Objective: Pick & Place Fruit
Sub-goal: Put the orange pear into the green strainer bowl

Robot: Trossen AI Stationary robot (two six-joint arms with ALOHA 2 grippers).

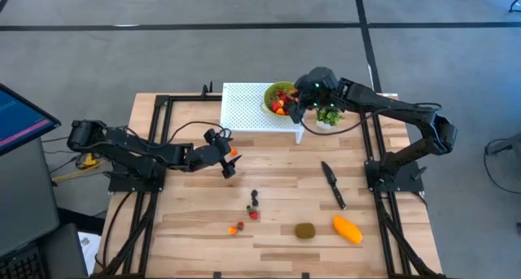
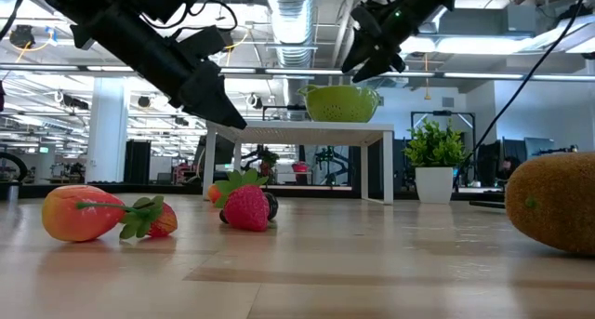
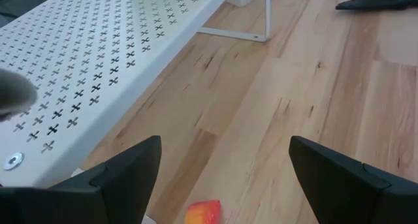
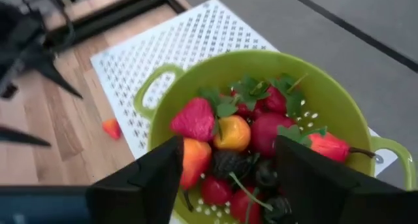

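A green colander (image 4: 326, 93) stands on the white perforated stand (image 1: 248, 108) at the table's far side. It holds several small fruit pieces (image 4: 232, 129): red, orange and dark. My right gripper (image 4: 227, 145) hangs open just above them, clear of the bowl (image 2: 342, 103). My left gripper (image 3: 223, 145) is open and low over the table in front of the stand. A small orange piece (image 3: 202, 212) lies on the wood between its fingers, untouched. More small pieces (image 1: 254, 204) (image 1: 236, 228), a brown kiwi (image 1: 305, 230) and an orange mango (image 1: 348, 228) lie near the table's front.
A black knife (image 1: 332, 184) lies on the table's right half, between the stand and the mango. A small potted plant (image 1: 328, 116) stands right of the colander, under the right arm. Black frame rails (image 1: 155, 149) run along both table sides.
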